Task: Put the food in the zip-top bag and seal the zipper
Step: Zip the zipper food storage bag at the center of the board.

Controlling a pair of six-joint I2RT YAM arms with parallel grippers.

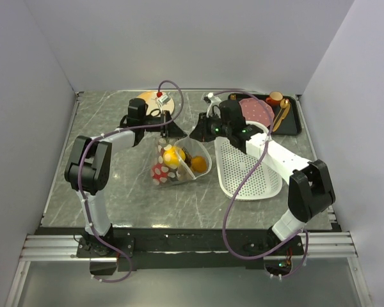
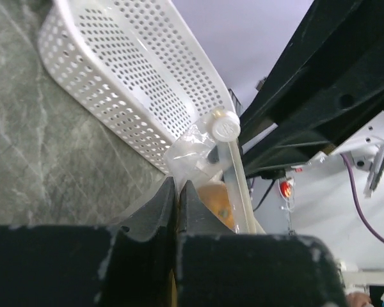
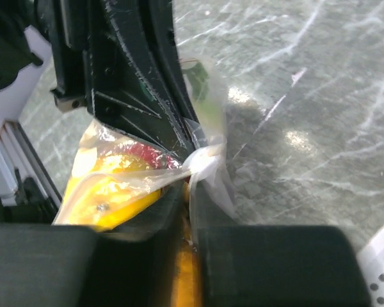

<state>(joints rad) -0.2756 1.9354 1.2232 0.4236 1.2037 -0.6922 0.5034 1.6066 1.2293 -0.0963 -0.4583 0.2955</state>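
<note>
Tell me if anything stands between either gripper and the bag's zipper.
Nothing visible does. The left gripper and the right gripper both pinch the zip-top bag at its mouth edge, by the zipper; the white basket lies beside it.

Food [image 1: 173, 157] lies in the zip-top bag [image 1: 205, 155] — basket [image 1: 256, 185] just right

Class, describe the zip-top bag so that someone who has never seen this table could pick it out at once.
Start at the grey marbled table and find the big white perforated basket on its right half. Just left of it, mid-table, lies the zip-top bag. It alone is clear, floppy plastic, with a yellow fruit showing through.
</note>
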